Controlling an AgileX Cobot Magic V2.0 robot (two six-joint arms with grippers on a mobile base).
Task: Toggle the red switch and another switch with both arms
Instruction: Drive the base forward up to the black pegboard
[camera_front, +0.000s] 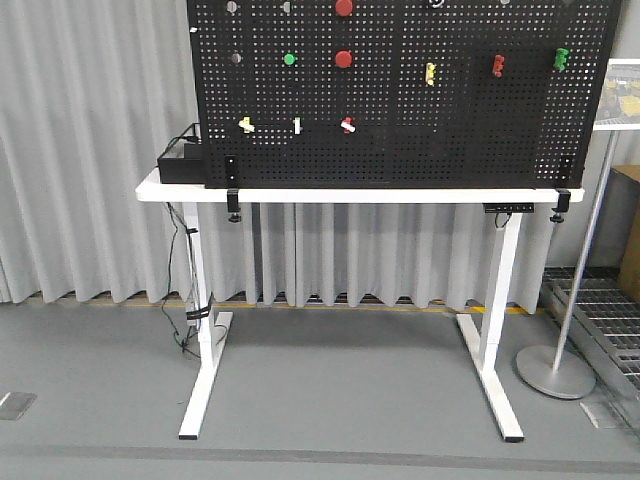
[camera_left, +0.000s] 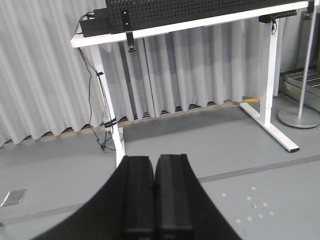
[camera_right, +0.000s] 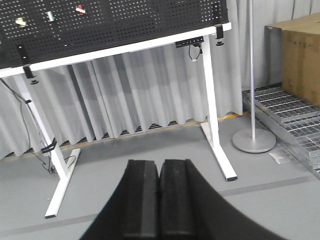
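Grey curtains (camera_front: 90, 150) back a white table (camera_front: 300, 192) holding a black pegboard (camera_front: 400, 150). On its lowest row the red switch (camera_front: 347, 125) sits right of a yellow switch (camera_front: 246, 125) and a white switch (camera_front: 297, 125). Well short of it, the left gripper (camera_left: 155, 200) has its fingers pressed together on nothing, and the right gripper (camera_right: 159, 200) is likewise closed and empty, both pointing nearly level toward the table.

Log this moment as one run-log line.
left gripper: jaws shut, empty | right gripper: jaws shut, empty | red switch: untouched | both short of pegboard
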